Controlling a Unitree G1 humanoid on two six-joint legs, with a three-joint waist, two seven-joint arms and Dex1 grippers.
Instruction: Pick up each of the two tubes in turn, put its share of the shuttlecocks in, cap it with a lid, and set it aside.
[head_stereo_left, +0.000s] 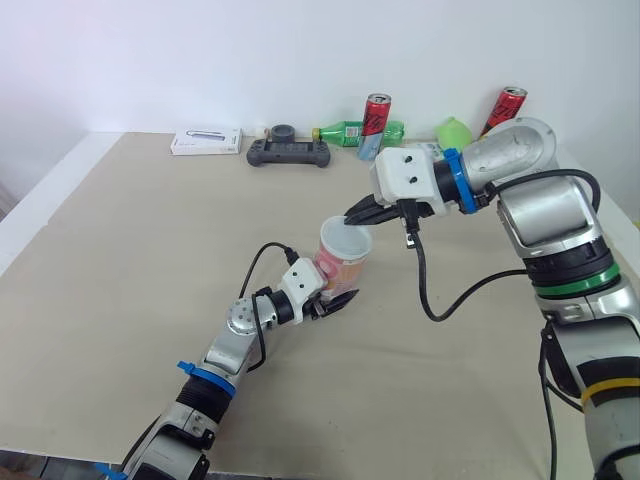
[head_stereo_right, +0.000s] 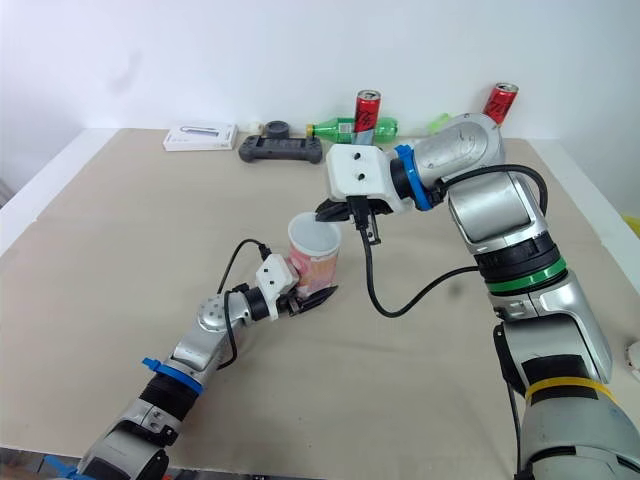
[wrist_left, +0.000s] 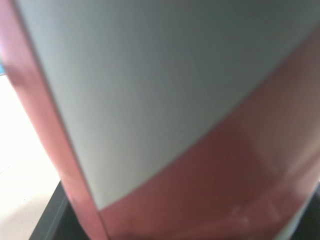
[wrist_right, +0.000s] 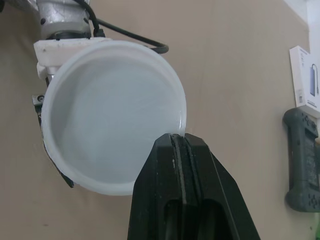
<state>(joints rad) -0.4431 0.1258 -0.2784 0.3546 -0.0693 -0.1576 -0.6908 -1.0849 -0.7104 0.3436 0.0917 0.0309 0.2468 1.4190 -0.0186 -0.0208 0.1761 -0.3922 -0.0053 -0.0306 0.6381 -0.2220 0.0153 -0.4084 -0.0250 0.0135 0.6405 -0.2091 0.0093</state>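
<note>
While the left pincer (head_stereo_left: 336, 299) grasps the tube (head_stereo_left: 338, 268) low on its body, one black finger on each side, the tube stands roughly upright near the middle of the tabletop (head_stereo_left: 150, 260). Can't tell if the tube base touches the tabletop or hangs just above it. Tube body is pink-red with white; the left wrist view has that red and white wall pressed close to the lens.

Right pincer (head_stereo_left: 362, 212) reaches in from the robot's right, clenched on the rim of the white lid (wrist_right: 112, 130). Its two fingers (wrist_right: 165, 165) are pinched together with the lid's edge caught at the tips. The lid sits at the tube's mouth, open side facing the right wrist camera. Can't tell whether it is pressed fully on. Behind the lid in the right wrist view is the left arm's white mount and black cable.

Along the far edge of the tabletop, well apart from the tube:
- white box (head_stereo_left: 206, 142), lying flat
- black game controller (head_stereo_left: 288, 153), just beside the box
- green bottle (head_stereo_left: 350, 131), lying on its side
- red can (head_stereo_left: 375, 125), upright, in front of the bottle
- green cone-shaped item (head_stereo_left: 455, 132)
- second red can (head_stereo_left: 505, 108), tilted, near the wall
</note>
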